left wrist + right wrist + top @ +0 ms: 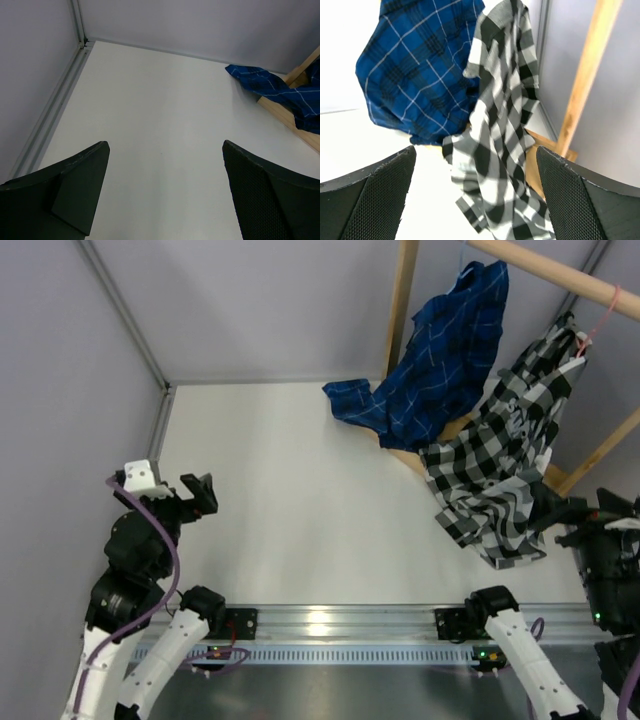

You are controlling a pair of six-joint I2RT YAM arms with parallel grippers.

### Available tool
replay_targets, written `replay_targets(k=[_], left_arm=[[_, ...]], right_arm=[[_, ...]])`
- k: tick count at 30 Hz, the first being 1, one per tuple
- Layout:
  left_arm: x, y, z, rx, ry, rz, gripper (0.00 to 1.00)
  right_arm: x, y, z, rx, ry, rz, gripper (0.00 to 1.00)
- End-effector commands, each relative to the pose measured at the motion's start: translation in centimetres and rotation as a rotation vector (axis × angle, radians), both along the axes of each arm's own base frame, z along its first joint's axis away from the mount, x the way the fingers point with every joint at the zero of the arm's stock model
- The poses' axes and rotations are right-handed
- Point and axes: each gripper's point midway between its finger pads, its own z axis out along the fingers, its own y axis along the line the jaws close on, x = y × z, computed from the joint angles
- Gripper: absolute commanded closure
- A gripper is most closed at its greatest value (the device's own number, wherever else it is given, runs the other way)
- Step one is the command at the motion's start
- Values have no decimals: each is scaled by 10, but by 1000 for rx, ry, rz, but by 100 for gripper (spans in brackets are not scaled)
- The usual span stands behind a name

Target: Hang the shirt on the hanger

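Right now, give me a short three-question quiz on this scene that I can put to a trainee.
1. True or false: the right pincer grips the black-and-white buffalo-check fabric shirt.
2. Seen from above, what hangs on the left arm's side of that shirt? A) a blue plaid fabric shirt with thin light lines; B) a red towel; C) a yellow apron.
3. What colour is the thin wire hanger hooked over the round wooden rod?

Key:
1. False. Its jaws stand open and hold nothing.
2. A.
3. Pink.
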Motion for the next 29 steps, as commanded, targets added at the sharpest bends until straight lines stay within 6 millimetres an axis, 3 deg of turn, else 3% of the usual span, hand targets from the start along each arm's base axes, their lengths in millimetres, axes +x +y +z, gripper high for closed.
replay_targets(k=[1,5,9,16,29], left_arm=[[-18,14,9,-8,12,43,2],[-38,19,24,6,2,20,2],[-61,29,39,26,6,20,2],[-82,36,41,46,15,3,2],[-87,36,41,62,3,-18,2]], right_arm=[[-16,0,-34,-64,102,33,1],[-35,2,-48,-55,111,78,1],[-50,-11,-61,-46,124,41,1],[-50,-31,-81,-62,152,-43,1],[-47,-32,-82,-57,160,-60,0]])
